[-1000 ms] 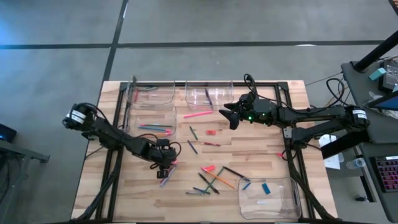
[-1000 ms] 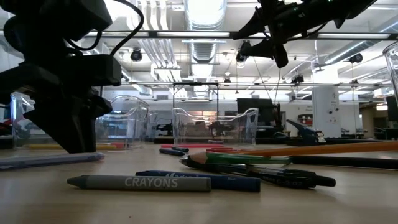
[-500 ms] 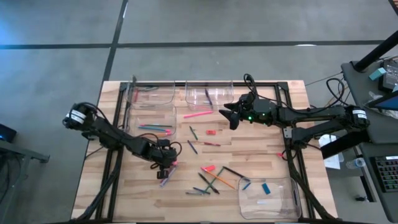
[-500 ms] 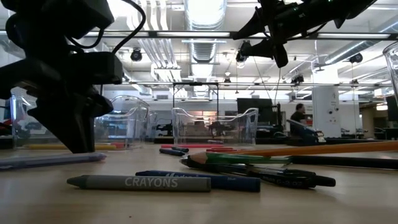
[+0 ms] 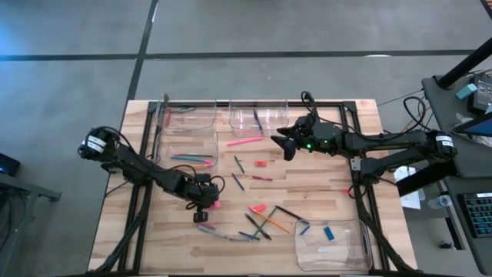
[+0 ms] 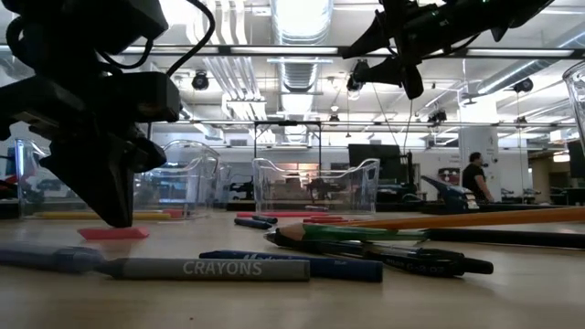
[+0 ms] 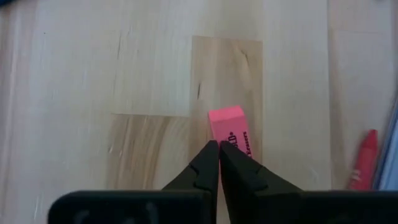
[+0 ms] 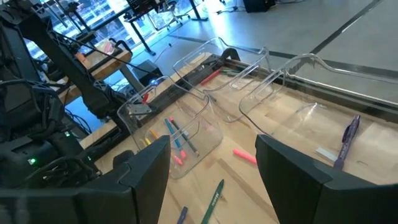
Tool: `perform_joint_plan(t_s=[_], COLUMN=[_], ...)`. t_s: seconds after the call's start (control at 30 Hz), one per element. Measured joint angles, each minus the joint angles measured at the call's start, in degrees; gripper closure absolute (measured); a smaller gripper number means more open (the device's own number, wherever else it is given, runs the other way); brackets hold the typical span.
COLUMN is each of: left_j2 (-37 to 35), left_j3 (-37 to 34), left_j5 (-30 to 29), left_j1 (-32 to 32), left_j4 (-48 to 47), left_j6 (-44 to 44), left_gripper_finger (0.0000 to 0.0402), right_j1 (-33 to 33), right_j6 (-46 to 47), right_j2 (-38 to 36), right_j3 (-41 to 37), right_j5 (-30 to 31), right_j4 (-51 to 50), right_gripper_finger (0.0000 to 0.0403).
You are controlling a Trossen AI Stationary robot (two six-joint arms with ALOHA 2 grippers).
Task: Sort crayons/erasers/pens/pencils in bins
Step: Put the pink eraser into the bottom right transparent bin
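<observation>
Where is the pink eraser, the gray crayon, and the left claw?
pink eraser [image 7: 229, 129]: left wrist view, middle of its top face.
gray crayon [image 6: 206, 269]: low view, on its printed label.
left claw [image 7: 219, 149]: left wrist view, where its shut tips meet.

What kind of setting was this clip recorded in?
Probably a robotics lab in a large open industrial hall: exposed ceiling ducts and strip lights overhead, a polished concrete floor around the wooden table, and workstations with a person standing in the background.
</observation>
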Motion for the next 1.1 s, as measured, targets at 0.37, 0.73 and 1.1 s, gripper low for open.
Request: perform_joint_plan(t_s=[0.37, 0.73, 1.1], left_j2=[-0.1, 0.1, 1.0], left_j3=[1.3, 1.6, 1.1], left_j5=[3.4, 1.5, 2.7], left_j1=[0.0, 0.0, 0.0], left_j4=[0.1, -2.5, -2.2], left_j6=[-0.2, -1.6, -1.8], left_gripper_finger=[0.0342, 0.0304, 0.0304], right_j1=[0.0, 0.0, 0.0], right_j6=[0.0, 0.2, 0.1], right_j2=[0.0, 0.0, 0.0], right_j3=[-0.1, -0.1, -0.1], right_j5=[0.0, 0.0, 0.0], right_j4=[0.0, 0.0, 0.0], right_gripper_finger=[0.0179, 0.0179, 0.0179])
